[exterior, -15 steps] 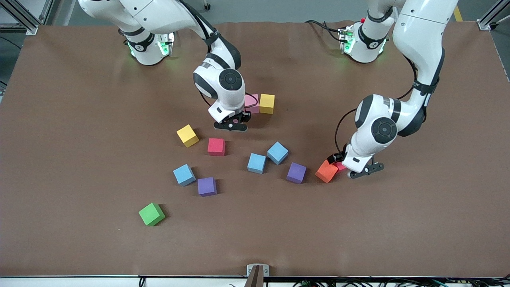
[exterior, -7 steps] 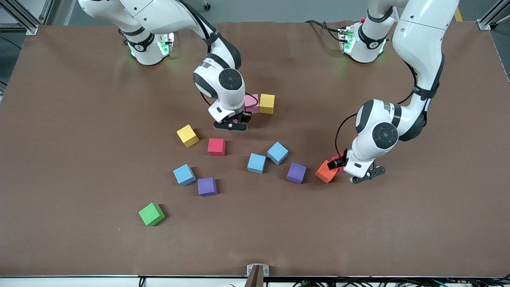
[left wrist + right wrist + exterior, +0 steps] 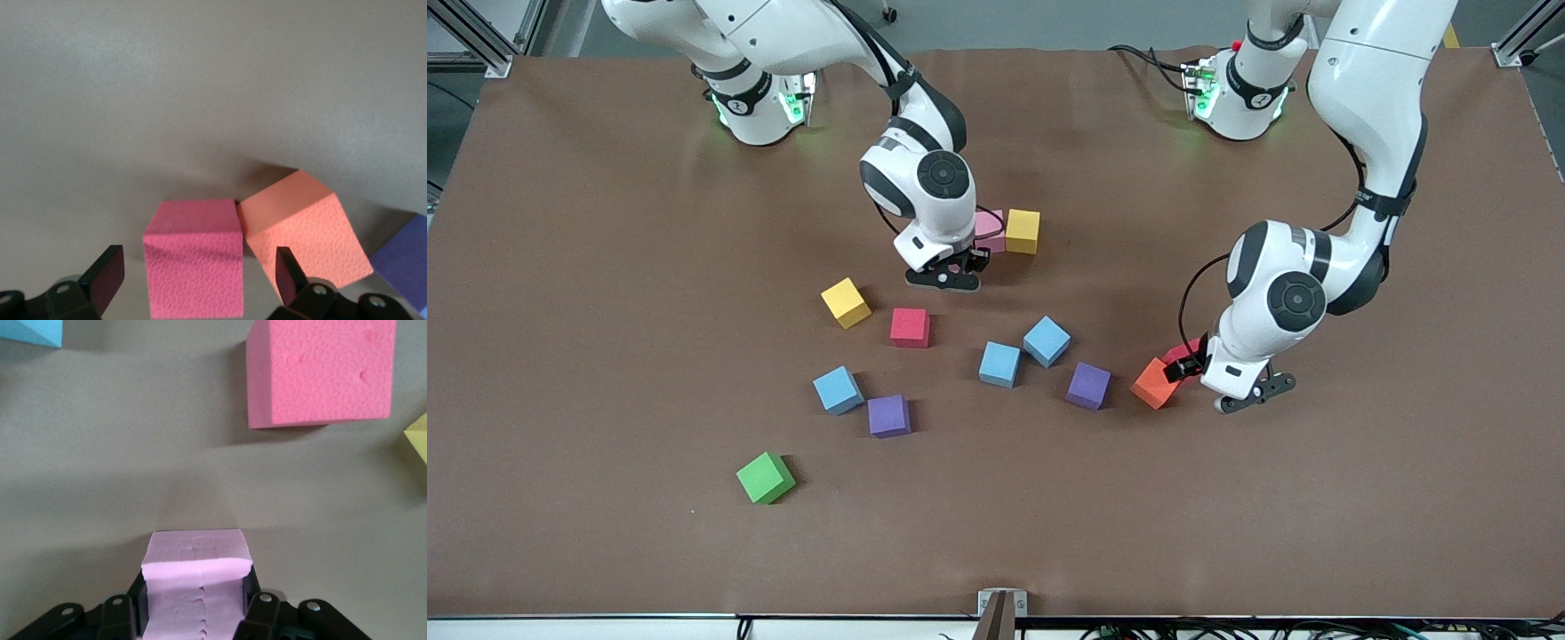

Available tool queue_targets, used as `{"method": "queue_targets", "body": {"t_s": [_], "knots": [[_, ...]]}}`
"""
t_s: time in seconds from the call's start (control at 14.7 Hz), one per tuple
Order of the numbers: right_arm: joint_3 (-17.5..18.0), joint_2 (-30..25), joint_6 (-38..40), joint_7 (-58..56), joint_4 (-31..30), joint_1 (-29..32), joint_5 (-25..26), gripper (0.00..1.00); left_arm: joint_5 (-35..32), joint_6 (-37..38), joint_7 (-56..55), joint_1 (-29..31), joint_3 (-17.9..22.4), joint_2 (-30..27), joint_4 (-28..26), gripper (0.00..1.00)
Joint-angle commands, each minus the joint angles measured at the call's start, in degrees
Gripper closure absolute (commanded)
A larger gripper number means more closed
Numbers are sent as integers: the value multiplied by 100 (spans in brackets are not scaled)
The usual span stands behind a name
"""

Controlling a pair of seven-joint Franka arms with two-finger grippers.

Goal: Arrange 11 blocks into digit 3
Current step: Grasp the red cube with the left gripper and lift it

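Right claw (image 3: 193, 613) pinches a pale pink cube (image 3: 195, 577) low over the surface (image 3: 605, 267), beside the pink cube (image 3: 990, 228) and yellow cube (image 3: 1023, 231) touching in a row. Left claw (image 3: 200, 283), spread wide, straddles a red cube (image 3: 195, 257) touching the orange cube (image 3: 307, 230). Other cubes lie scattered nearer the front camera.

My right arm reaches in from its base, elbow bent, wrist pointing down near the middle of the desk. Right gripper (image 3: 953, 269) sits low, its fingers (image 3: 257, 613) clamped on a pale pink cube (image 3: 195, 583). My left arm arcs down toward its own end of the desk, wrist pointing down. Left gripper (image 3: 1199, 369) hangs low, fingers (image 3: 105, 277) spread wide, nothing gripped, straddling a red cube (image 3: 193, 267).
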State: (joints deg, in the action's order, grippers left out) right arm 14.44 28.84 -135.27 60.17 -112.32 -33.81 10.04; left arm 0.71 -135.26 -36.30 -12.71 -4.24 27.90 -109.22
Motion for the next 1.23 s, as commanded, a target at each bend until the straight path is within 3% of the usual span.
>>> {"method": "queue_targets", "body": {"t_s": [0.0, 0.41, 1.16], "knots": [[-21, -186, -79, 153, -177, -91, 68, 100, -115, 421, -79, -30, -42, -267, -82, 0], [-21, -195, -114, 153, -185, -99, 112, 100, -115, 431, -71, -74, -147, -347, -372, 0], [-29, -195, -281, 144, -361, -99, 191, 100, -115, -96, -106, -92, -147, 110, -311, 0]]}}
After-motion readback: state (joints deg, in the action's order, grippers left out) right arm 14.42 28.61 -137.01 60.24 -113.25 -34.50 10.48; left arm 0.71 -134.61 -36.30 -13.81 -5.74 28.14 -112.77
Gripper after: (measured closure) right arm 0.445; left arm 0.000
